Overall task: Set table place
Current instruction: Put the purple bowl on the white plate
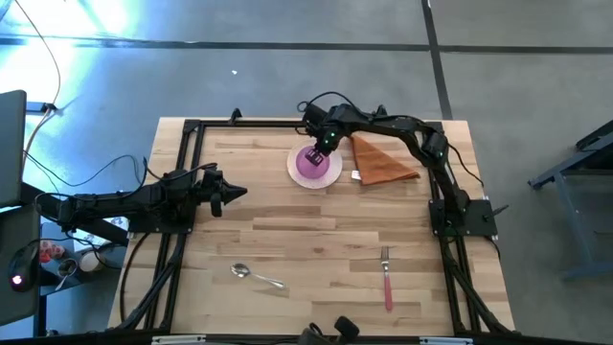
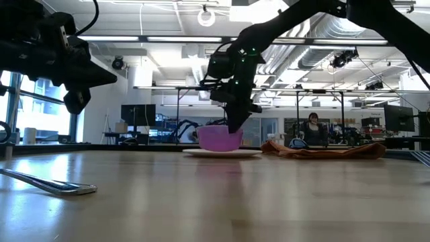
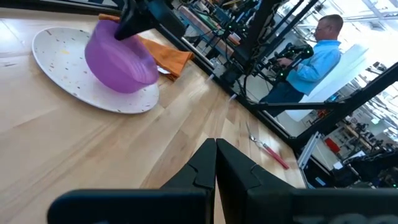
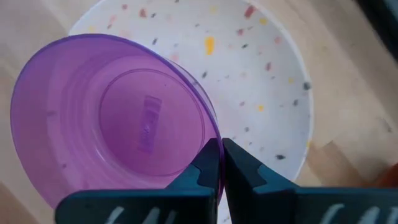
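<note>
A small purple bowl (image 1: pixel 310 161) is over a round white speckled plate (image 1: pixel 332 175) at the table's far middle. My right gripper (image 4: pixel 221 144) is shut on the bowl and reaches it from the far right. In the low view the bowl (image 2: pixel 220 139) is right at the plate (image 2: pixel 222 153); I cannot tell whether it rests on it. My left gripper (image 1: pixel 239 194) is shut and empty, hovering at the table's left. A rust-orange napkin (image 1: pixel 383 160) lies flat to the right of the plate. A silver spoon (image 1: pixel 257 276) and a pink-handled fork (image 1: pixel 386 276) lie near the front edge. My right gripper holds the bowl by its rim (image 4: pixel 211 134), on the side toward the napkin. One finger (image 4: pixel 205 163) is inside the bowl and one (image 4: pixel 242 165) outside. The fingers come from above, pointing down. The bowl looks slightly tilted over the plate.
The table (image 1: pixel 316 230) is edged by a black frame (image 1: pixel 187 144). Bare wood lies between the plate and the cutlery. A person (image 3: pixel 317 56) sits in the room beyond the table.
</note>
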Tool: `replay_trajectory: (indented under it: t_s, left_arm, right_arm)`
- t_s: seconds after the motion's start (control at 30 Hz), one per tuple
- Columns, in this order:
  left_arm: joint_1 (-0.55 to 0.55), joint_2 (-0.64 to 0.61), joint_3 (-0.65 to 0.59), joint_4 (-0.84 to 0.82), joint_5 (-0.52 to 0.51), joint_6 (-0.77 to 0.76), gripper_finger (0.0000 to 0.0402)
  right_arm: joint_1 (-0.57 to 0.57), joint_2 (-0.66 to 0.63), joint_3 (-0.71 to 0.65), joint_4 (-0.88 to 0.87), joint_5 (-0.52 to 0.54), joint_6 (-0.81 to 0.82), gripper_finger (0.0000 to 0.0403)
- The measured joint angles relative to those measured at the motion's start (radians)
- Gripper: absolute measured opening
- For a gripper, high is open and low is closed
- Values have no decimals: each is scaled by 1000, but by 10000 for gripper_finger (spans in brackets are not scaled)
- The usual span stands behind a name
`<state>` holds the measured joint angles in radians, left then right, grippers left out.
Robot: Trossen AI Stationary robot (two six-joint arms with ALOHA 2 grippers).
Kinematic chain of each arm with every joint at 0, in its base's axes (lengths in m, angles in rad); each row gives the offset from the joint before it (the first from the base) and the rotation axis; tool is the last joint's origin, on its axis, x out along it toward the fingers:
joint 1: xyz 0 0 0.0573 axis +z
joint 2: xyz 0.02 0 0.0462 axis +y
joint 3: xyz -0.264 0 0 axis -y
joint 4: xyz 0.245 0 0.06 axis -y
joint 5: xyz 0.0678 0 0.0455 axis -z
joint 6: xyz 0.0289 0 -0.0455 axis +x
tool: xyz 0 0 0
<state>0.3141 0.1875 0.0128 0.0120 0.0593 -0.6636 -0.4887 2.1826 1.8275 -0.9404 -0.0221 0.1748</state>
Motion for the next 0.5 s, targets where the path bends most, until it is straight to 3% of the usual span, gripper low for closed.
replay_trajectory:
  t_s: [0.5]
  left_arm:
    - [0,0,0,0,0,-14,1]
  right_arm:
    - [-36,0,-36,-6,-27,10,0]
